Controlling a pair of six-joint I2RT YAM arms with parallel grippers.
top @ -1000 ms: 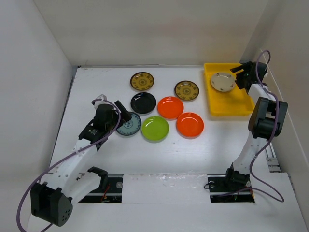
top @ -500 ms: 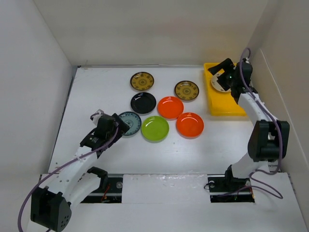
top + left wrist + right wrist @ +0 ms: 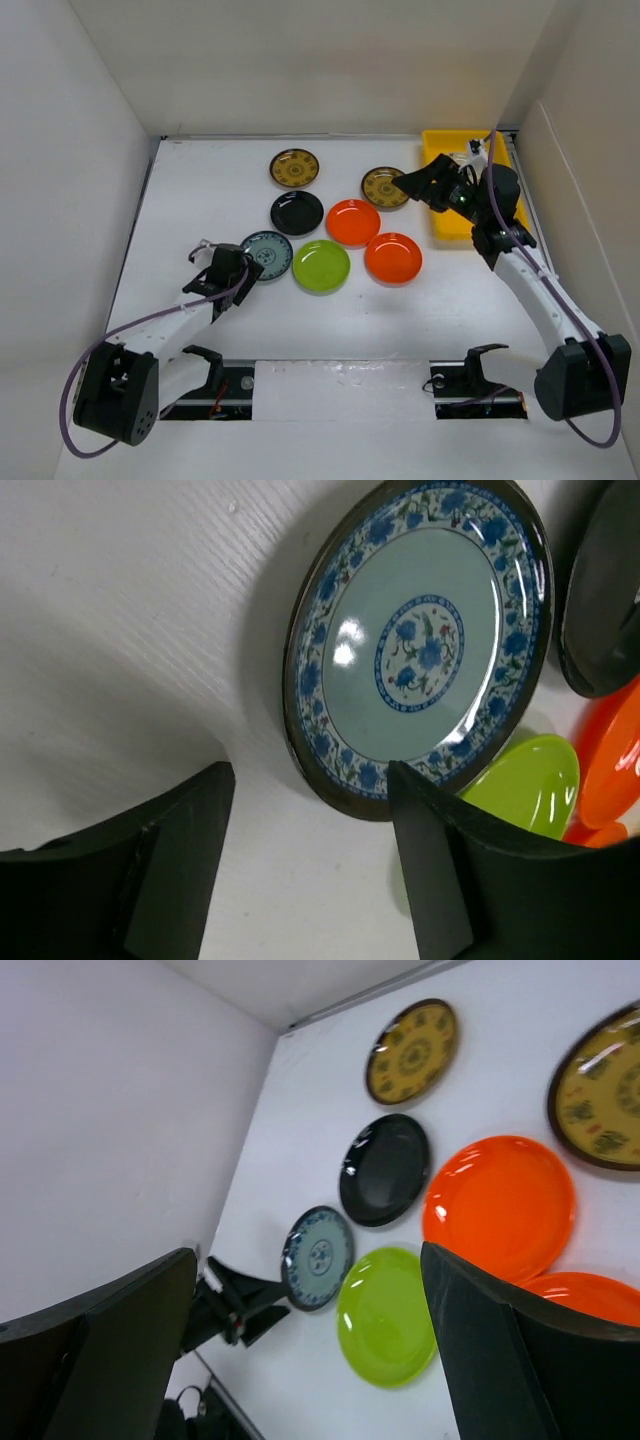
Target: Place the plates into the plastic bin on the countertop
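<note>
We are bringing the left end effector (image 3: 310, 776) to the blue-grey patterned round plate (image 3: 420, 655), which is lying flat on the white table (image 3: 220, 190) just left of the lime green round plate (image 3: 321, 265). The fingers are standing spread at its near rim, pinching nothing yet. We judge that a sound grasp means taking that rim squarely between them without shoving it into the lime green plate. The right end effector (image 3: 418, 182) is hovering spread and empty, well right of the lime green plate, by the bright yellow plastic bin (image 3: 441, 222).

White countertop (image 3: 200, 190): yellow plastic bin (image 3: 437, 148) far right; seven plates (image 3: 321, 266) lying flat, clustered mid-surface.
</note>
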